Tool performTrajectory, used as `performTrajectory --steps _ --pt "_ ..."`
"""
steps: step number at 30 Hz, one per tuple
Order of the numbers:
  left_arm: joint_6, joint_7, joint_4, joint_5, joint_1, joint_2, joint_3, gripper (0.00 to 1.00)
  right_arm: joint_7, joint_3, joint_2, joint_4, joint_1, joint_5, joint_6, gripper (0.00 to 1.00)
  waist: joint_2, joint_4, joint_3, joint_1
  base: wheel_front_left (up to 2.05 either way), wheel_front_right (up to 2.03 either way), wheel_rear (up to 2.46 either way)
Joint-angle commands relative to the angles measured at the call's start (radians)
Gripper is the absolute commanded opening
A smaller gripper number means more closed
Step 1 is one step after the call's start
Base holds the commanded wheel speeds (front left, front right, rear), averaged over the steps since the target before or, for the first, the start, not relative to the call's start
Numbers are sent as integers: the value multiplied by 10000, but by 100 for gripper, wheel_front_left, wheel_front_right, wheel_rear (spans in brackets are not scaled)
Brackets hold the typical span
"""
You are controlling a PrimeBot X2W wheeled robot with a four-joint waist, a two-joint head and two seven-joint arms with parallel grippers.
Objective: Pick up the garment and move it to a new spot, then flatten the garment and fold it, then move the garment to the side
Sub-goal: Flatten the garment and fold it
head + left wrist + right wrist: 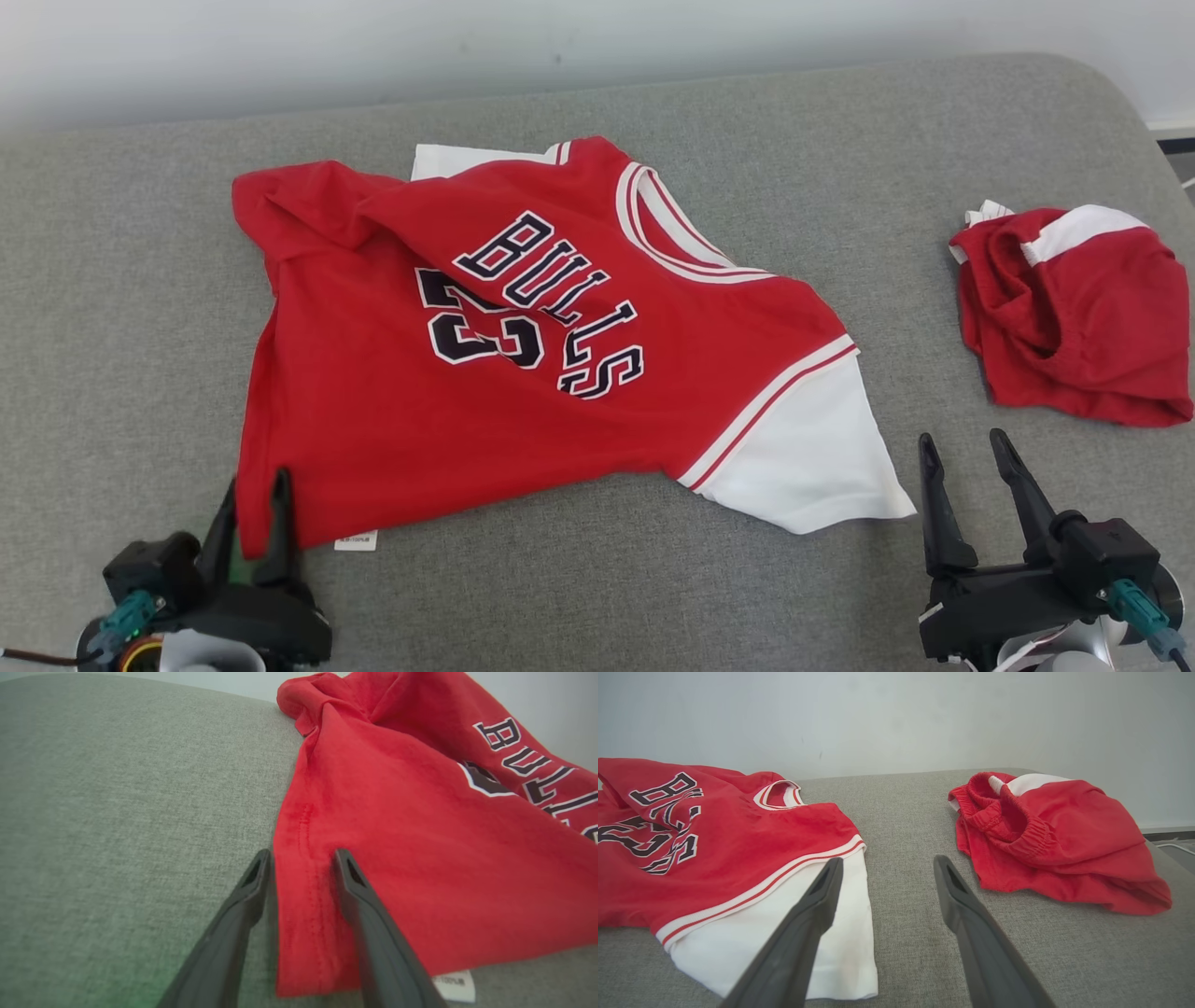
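The garment (pixel 523 373) is a red jersey with dark lettering and white sleeves, spread with a few wrinkles on a grey cushioned surface (pixel 653 579). My left gripper (pixel 254 490) sits at its near left hem corner. In the left wrist view my left gripper (pixel 302 856) straddles the hem strip of the garment (pixel 420 835): one finger on the cushion beside the edge, the other on the cloth, a gap between them, the fabric lying flat. My right gripper (pixel 962 439) stands open just right of the white sleeve, nothing between its fingers; the right wrist view shows my right gripper (pixel 888 861) beside the sleeve of the garment (pixel 714 849).
A crumpled pair of red shorts (pixel 1074 317) with a white band lies at the right, and the right wrist view shows the shorts (pixel 1055 830) beyond my right fingers. A small white label (pixel 356 540) pokes out under the jersey's hem. A pale wall runs behind the cushion.
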Motion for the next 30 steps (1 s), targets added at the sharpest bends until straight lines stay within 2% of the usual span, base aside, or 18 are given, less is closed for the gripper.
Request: performTrajectory --steps 1,2,3,6,13,25,30 --pt "-50 -6 -72 33 -109 16 -4 20 -18 -3 38 -17 -33 75 -3 100 -1 -2 27 -1 0 0 0" --pt "-70 -6 -167 68 -107 16 -2 1 -18 -13 44 -14 -32 71 -3 100 -1 0 39 -1 0 0 0" --pt "-66 -6 -243 92 -79 12 -21 0 -18 -20 51 -8 -28 83 -3 100 -1 2 52 -1 0 0 0" --pt "-136 -6 -253 109 -59 11 -62 0 -18 -26 84 35 -24 134 -3 100 -1 1 92 -1 0 0 0" --pt "-198 -6 -1303 308 -403 50 132 0 -18 -41 126 11 -207 164 -3 100 -1 -8 370 -1 0 0 0" --pt "-174 -6 -702 621 -1922 764 309 0 -18 169 265 113 -620 156 -3 100 -1 -427 1177 -1 0 0 0" --pt "16 -6 -342 726 -2398 1032 545 0 -18 201 331 128 -674 123 -3 100 -1 -655 1393 -1 0 0 0"
